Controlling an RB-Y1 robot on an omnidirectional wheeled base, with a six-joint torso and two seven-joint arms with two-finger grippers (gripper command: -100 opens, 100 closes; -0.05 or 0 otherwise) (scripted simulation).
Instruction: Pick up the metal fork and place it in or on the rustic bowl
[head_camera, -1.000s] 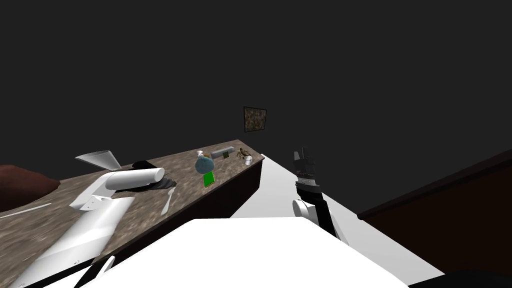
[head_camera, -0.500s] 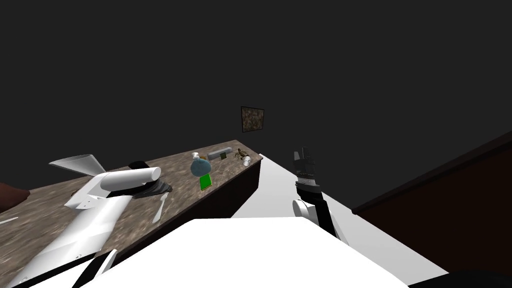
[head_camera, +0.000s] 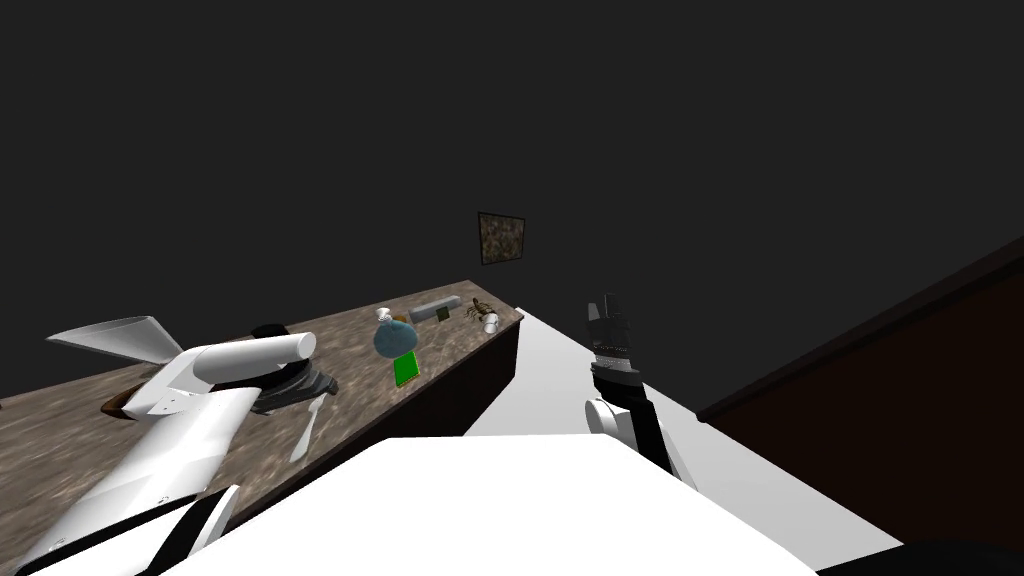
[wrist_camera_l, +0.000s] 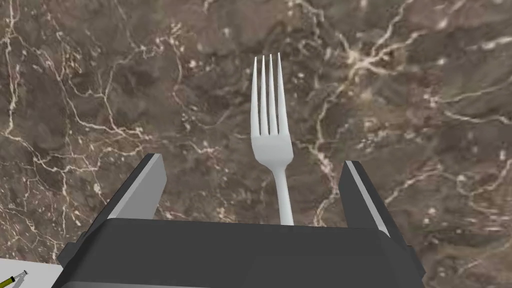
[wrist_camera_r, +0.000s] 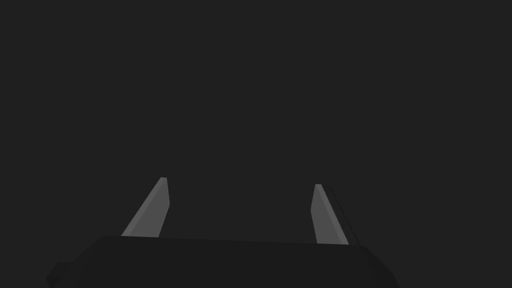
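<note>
Both fingers (wrist_camera_l: 145, 185) of your left gripper (wrist_camera_l: 251, 161) stand apart astride the fork (wrist_camera_l: 270, 125), tines at 12 o'clock; your view has shifted, grasp pending.

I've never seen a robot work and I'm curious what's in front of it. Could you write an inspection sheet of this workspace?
Surface: brown marble counter.
Job's things: pale fork lying flat, tines away from the left gripper; brown edge behind the left arm, maybe the bowl.
Clutter: blue flask, green card, grey block, white cup, grey cone.
Grippers: left gripper open, astride the fork's handle, not touching; right gripper open, held up right of the counter.
Cables: nothing seen.
Surroundings: dark wall, framed picture.
</note>
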